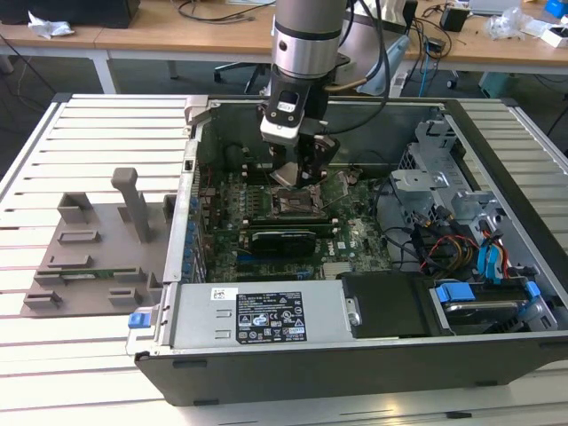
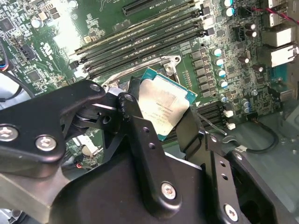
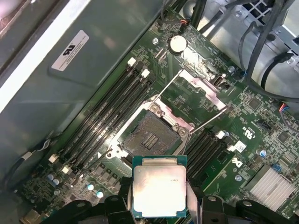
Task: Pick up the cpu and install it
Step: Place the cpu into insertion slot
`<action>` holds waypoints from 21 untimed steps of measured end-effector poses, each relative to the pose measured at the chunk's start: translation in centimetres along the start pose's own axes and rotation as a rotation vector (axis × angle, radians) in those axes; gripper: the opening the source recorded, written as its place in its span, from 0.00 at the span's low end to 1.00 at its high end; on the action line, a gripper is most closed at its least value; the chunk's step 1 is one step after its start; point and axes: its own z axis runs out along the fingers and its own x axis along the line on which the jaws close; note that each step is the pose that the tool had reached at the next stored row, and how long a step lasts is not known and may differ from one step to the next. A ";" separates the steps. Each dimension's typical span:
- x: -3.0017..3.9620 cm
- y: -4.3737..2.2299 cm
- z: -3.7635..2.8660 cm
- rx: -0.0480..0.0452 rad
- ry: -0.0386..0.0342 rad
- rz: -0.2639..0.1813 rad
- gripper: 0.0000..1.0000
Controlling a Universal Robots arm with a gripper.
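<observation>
- Our arm (image 1: 307, 35) stands straight up & down in the exterior view. It is a fat silver & grey tube.
- Our wrist (image 1: 286, 114) sits right under the tube. It is black w/ a white block on one side.
- Our gripper (image 1: 308, 170) hangs at the very bottom, tips pointing down.
- In both wrist views our 2 black fingers (image 2: 140, 135) (image 3: 195, 205) squeeze the cpu (image 2: 166, 105) (image 3: 159, 189), 1 finger on each side.
- The cpu's shiny side faces our cams.
</observation>
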 end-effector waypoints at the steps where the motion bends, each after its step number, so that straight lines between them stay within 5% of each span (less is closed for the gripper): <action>1: 0.00 0.00 0.00 0.0001 0.0003 0.007 0.55; 21: 0.00 0.00 0.00 0.0027 0.0061 0.126 0.55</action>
